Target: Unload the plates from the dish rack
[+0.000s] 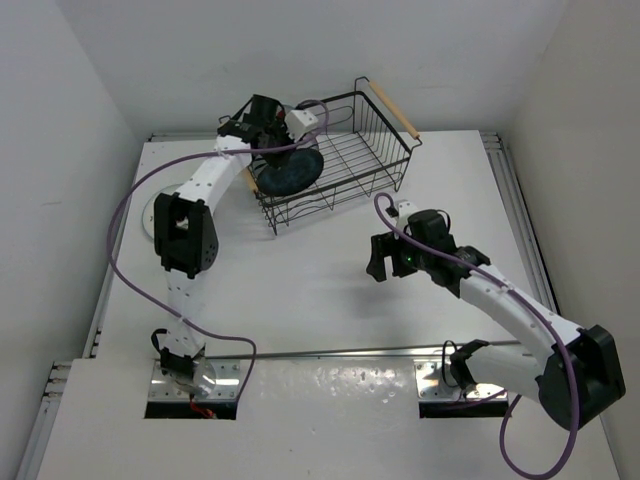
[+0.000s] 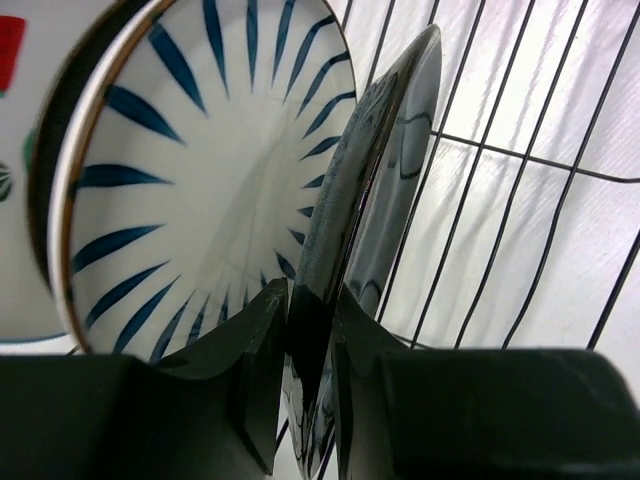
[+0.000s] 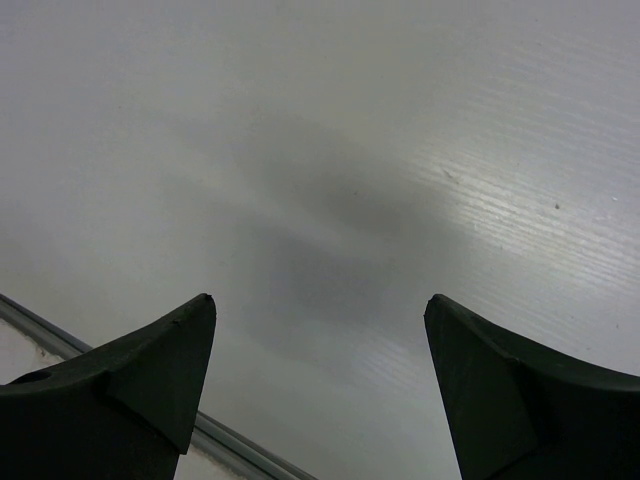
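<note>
The left tool [image 2: 312, 305] is clamped on the rim of a glossy dark blue plate [image 2: 400, 170], which stands on edge at the left end of the dish rack [image 1: 372, 135]. A striped white plate [image 2: 200, 190] stands just beside it. The right tool [image 3: 318, 320] hangs wide apart, holding nothing, above the surface [image 1: 320, 310], nearer than the rack.

I work over a matte white desk [image 1: 320, 300], boxed in by plain white walls [image 1: 180, 60] at the back and both sides. Grey metal rails [image 1: 517, 215] line its side edges. The light is soft, casting faint blurred shadows.
</note>
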Tool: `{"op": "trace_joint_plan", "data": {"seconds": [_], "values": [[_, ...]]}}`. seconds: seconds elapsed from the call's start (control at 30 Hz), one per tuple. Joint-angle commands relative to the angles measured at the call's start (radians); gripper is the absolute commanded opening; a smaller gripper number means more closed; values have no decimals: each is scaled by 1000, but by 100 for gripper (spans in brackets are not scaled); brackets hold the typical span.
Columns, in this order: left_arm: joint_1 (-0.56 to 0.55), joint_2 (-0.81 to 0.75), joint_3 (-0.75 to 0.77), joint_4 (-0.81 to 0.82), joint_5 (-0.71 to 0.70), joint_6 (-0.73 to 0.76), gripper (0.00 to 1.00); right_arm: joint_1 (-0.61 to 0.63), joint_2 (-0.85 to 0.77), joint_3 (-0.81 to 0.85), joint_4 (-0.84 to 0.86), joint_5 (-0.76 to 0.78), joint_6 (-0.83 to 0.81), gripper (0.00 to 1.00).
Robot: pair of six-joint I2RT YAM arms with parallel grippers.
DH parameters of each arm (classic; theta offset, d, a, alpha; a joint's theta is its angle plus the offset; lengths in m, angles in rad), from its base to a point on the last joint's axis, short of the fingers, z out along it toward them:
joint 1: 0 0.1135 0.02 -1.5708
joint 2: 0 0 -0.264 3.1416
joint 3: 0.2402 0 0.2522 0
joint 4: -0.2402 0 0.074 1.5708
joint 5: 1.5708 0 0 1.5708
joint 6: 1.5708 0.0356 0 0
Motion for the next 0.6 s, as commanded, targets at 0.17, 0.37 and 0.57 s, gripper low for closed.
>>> {"op": "trace_joint_plan", "data": {"seconds": [0.17, 0.37, 0.57], "values": [[-5, -183, 7, 131, -19, -19, 0, 9, -15, 49, 7, -4, -10, 84], [-4, -226, 19, 163, -10, -60, 0, 10, -41, 35, 3, 3, -4, 84], [7, -272, 19, 173, -1, -131, 0, 9, -67, 18, 8, 8, 4, 84]]}}
